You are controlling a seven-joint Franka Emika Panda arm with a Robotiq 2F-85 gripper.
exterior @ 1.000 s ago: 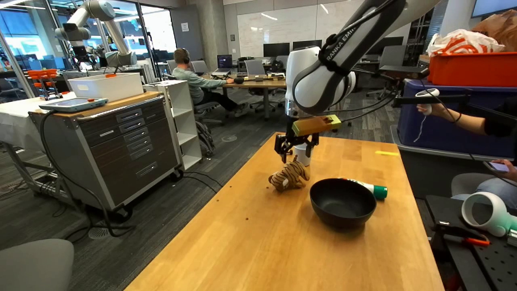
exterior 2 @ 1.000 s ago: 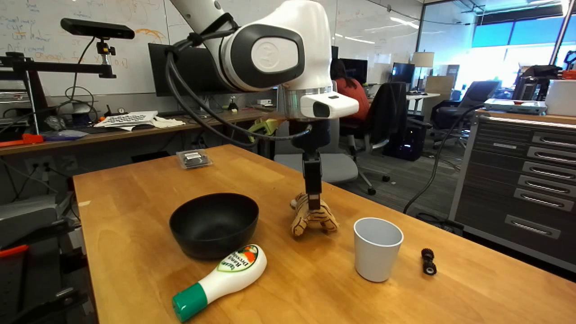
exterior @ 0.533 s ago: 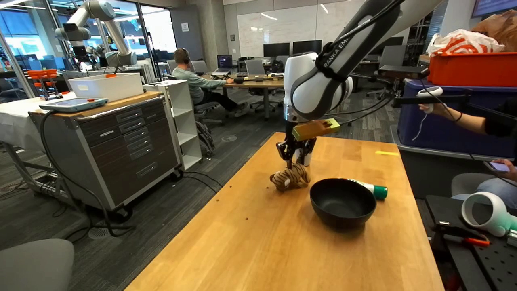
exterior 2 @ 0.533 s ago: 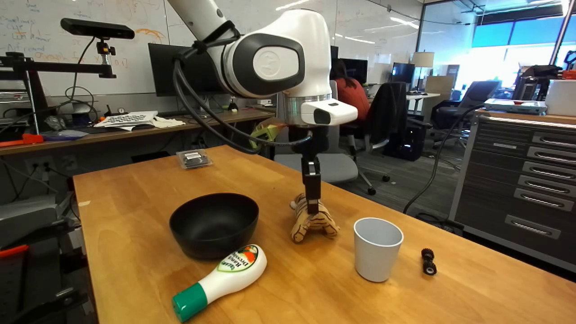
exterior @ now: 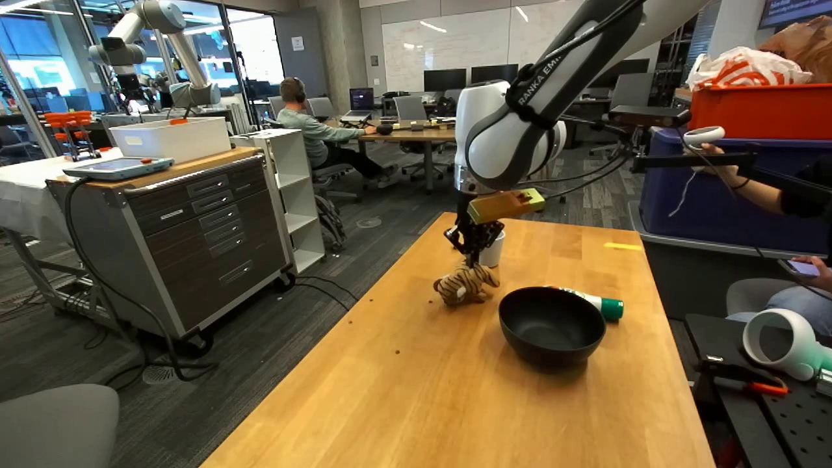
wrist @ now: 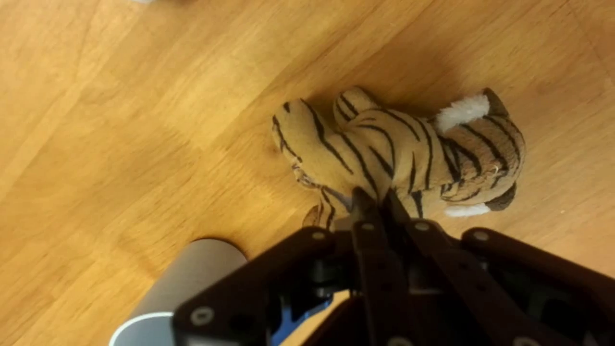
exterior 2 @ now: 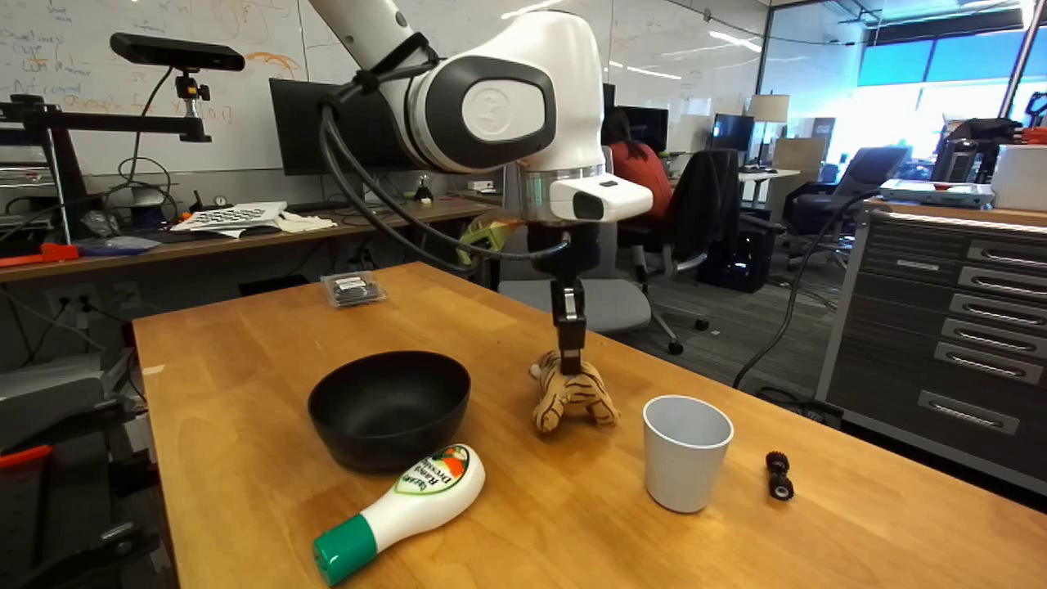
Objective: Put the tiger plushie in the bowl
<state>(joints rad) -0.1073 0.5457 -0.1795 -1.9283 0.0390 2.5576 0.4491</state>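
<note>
The tiger plushie, tan with dark stripes, is on its feet on the wooden table; whether its feet touch the wood I cannot tell. From above, my gripper is shut on a fold of cloth on the back of this plushie, nearer its rear end than its head. In both exterior views the gripper points straight down onto the toy. A round black bowl stands upright a short way from the plushie, with nothing visible inside. The wrist view does not show the bowl.
A white dressing bottle with a green cap lies against the bowl's side. Near the plushie stands a pale cup, also low in the wrist view. Beyond the cup lies a small black wheeled part. A clear package sits farther back.
My gripper has come down onto the plushie, its jaws have gone from open to shut on its back, and it has since risen slightly, the toy shifting up a little. Bowl, bottle and cup have stayed put.
</note>
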